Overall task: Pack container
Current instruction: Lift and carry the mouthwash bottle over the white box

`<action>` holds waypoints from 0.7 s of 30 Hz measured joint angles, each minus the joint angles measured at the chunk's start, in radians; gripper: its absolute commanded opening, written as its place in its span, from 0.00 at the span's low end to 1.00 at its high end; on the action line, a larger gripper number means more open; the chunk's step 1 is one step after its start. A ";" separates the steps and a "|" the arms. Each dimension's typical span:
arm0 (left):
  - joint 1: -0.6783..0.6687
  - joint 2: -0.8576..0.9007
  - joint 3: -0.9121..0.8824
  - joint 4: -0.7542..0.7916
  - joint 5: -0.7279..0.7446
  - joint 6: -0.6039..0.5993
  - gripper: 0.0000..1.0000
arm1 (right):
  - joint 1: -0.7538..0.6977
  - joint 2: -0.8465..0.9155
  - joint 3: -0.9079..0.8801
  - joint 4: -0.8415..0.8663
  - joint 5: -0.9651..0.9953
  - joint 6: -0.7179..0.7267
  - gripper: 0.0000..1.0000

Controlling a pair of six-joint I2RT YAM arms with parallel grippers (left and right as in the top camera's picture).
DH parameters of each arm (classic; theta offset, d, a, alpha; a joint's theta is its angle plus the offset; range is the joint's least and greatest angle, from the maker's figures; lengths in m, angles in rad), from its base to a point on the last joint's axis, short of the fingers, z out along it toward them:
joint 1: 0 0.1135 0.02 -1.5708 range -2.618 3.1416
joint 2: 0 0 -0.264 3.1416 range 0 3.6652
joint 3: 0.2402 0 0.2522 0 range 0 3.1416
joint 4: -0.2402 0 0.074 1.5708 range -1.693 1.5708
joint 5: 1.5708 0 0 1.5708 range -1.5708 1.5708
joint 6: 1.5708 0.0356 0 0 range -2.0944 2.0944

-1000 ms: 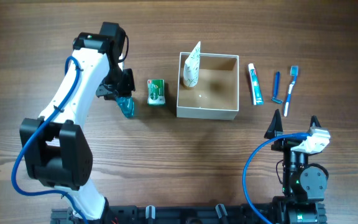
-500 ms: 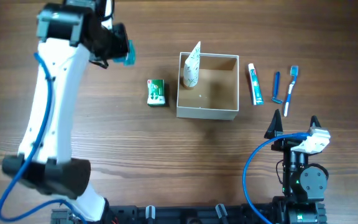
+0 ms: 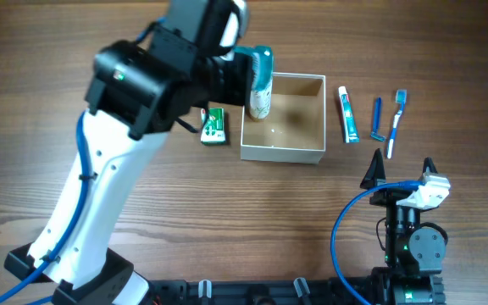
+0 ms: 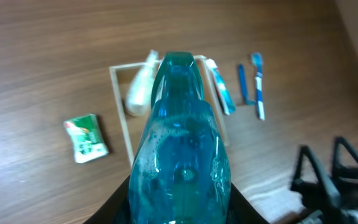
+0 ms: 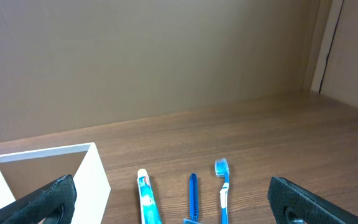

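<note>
The container is a white-walled box with a brown inside, at the table's middle back; it also shows in the left wrist view and the right wrist view. A white tube leans in its left back corner. My left gripper is shut on a clear teal bottle and holds it above the box's left back corner. The bottle covers the lower middle of the left wrist view and hides the fingertips. My right gripper is open and empty near the front right, its fingers wide apart.
A green packet lies just left of the box. Right of the box lie a toothpaste tube, a blue razor and a blue toothbrush, side by side. The left arm spans the table's left half.
My left arm has lifted the teal bottle from the table left of the green packet, swung it up and rightward, and now holds it over the box's left back corner. The right arm has not moved.
</note>
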 measured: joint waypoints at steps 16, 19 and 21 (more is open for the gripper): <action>-0.114 0.132 0.000 -0.026 0.000 -0.134 0.08 | 0.000 0.000 0.000 0.000 0.000 0.000 1.00; -0.115 0.218 0.000 -0.031 -0.001 -0.148 0.08 | 0.000 0.000 0.000 0.000 0.000 0.000 1.00; -0.115 0.270 0.000 -0.049 0.000 -0.153 0.08 | 0.000 0.000 0.000 0.000 0.000 0.000 1.00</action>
